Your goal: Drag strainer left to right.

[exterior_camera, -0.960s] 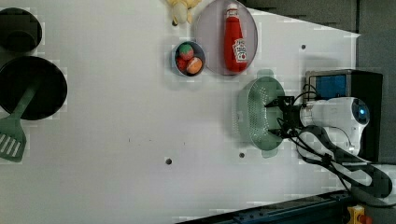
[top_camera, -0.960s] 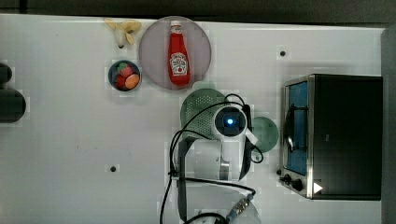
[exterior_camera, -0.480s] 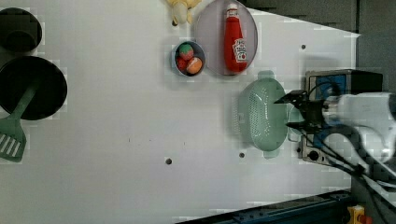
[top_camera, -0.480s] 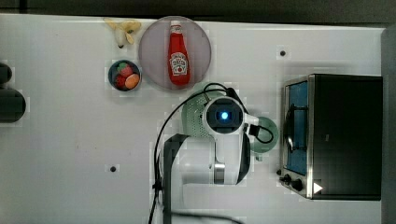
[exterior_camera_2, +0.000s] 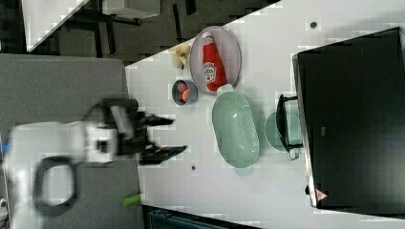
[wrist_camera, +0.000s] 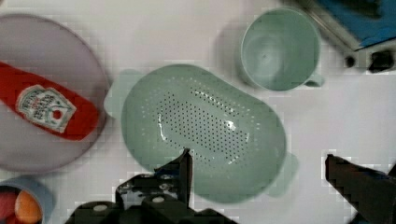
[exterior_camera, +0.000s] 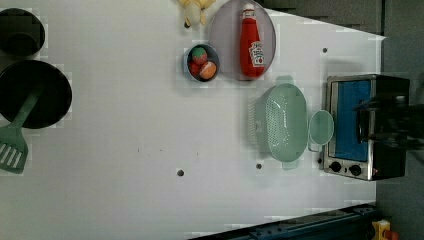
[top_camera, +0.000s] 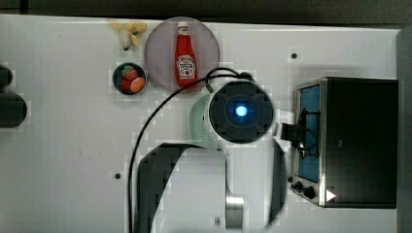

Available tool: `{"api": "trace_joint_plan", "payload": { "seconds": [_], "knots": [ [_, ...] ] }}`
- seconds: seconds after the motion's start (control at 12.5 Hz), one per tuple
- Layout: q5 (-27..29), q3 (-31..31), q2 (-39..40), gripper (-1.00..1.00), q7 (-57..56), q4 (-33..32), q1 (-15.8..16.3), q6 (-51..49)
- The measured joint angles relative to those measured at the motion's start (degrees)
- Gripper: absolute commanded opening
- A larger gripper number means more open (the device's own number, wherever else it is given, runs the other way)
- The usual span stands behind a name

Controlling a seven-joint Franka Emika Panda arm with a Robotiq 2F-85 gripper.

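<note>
strainer (wrist_camera: pixel 201 133) sits under my claw (wrist_camera: pixel 261 179), whose fingers (wrist_camera: pixel 180 175) are spread wide and holding nothing, hanging above the basket's rim without touching it. in the right view the claw (exterior_camera_2: pixel 165 136) is well up off the counter (exterior_camera_2: pixel 267 191), jaws apart. in the left view the strainer (exterior_camera: pixel 282 122) lies on the counter (exterior_camera: pixel 125 150) just beside a green mug (exterior_camera: pixel 321 127), which stands between it and the toaster oven (exterior_camera: pixel 365 127). at the strainer's other end i see a grey plate (exterior_camera: pixel 225 35) carrying a ketchup bottle (exterior_camera: pixel 251 42), and near that a small bowl of fruit (exterior_camera: pixel 202 62). well apart, at the left view's left, a green spatula (exterior_camera: pixel 15 145) rests against a black pan (exterior_camera: pixel 45 95).
</note>
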Motion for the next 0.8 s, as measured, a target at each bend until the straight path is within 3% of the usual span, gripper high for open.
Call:
{"api": "trace_joint_plan", "payload": {
  "seconds": [0.24,0.48,0.8],
  "knots": [
    [4.85,0.3,-5.87,1.0,-1.62,5.71,0.27,-9.89],
    [5.14,0.68,-11.42,1.0,-4.33,7.05,0.82,-11.95],
    [4.3,-0.17,-12.39,1.0,-5.22,6.38,0.56,-13.5]
  ]
}}
